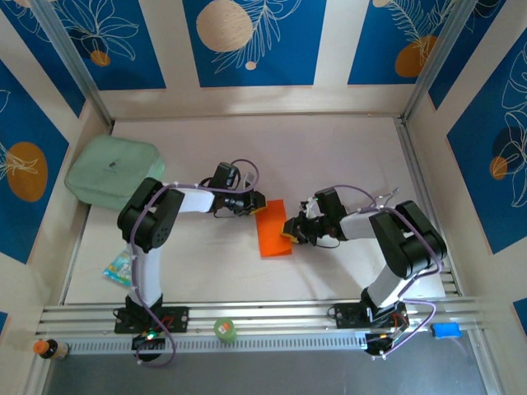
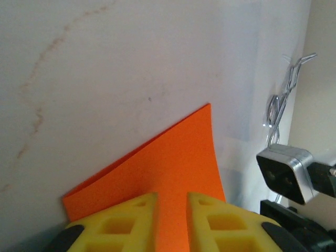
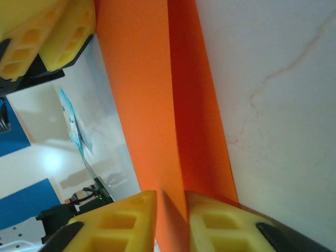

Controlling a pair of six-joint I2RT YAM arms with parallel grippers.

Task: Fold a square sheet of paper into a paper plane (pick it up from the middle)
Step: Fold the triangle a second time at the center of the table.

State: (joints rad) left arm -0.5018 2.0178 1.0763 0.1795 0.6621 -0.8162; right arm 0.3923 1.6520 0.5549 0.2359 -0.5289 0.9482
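Orange sheet point(image 1: 274, 233), part-folded, lies mid table point(image 1: 329, 148). My left jaws stand slightly apart astride its edge. My right jaws are nearly together round the raised crease, grip uncertain. Judgement: pinch squarely on the crease, edges aligned.

I see a thin folded sheet of bright orange paper point(image 1: 273, 229), deeper orange where one flap is shaded; yellow foam fingertips point(image 2: 144, 207) patterned with square cells; an off-white tabletop point(image 2: 131, 63) veined faint brown; a pale green cushion-like pad point(image 1: 114, 171); and blue wall panels point(image 1: 288, 66) bearing white leaf outlines and tan and orange discs.
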